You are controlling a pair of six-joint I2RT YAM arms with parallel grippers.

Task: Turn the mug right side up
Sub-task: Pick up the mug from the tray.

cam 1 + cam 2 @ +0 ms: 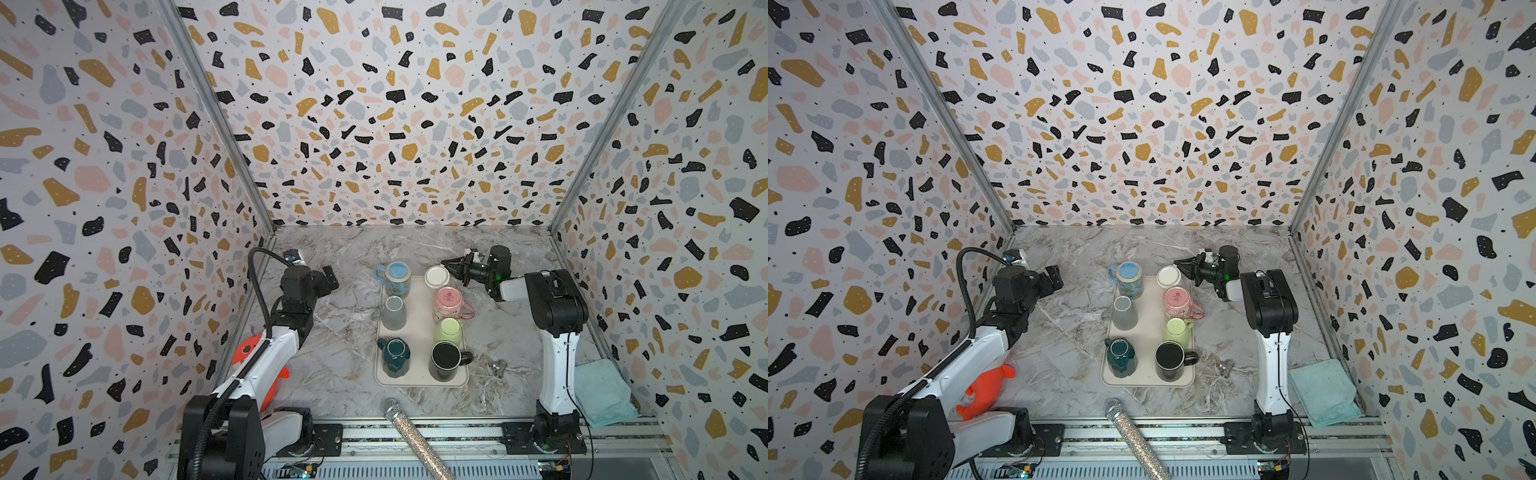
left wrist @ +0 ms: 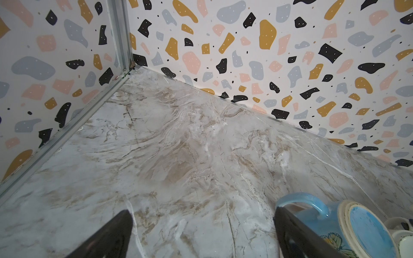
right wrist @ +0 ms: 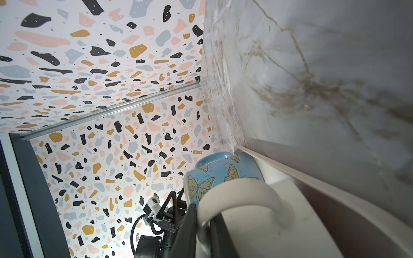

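A white mug [image 1: 436, 276] [image 1: 1169, 276] stands at the far right corner of the beige tray [image 1: 417, 383], its flat round face turned up. My right gripper [image 1: 448, 264] [image 3: 204, 216] reaches in from the right and is shut on the mug's handle [image 3: 241, 194], which sits between the two black fingers in the right wrist view. My left gripper [image 1: 329, 277] [image 2: 201, 236] hangs open left of the tray, holding nothing. Its fingers [image 2: 290, 234] are well clear of the handle of a blue butterfly mug [image 1: 397, 276] [image 2: 357, 230].
On the tray stand several more mugs: grey [image 1: 392, 311], pink [image 1: 449, 303], green [image 1: 449, 330], teal [image 1: 392, 355], black [image 1: 446, 359]. A glittery microphone [image 1: 411, 436] lies at the front edge, a teal cloth [image 1: 602, 390] at the right, an orange toy [image 1: 249, 353] under the left arm.
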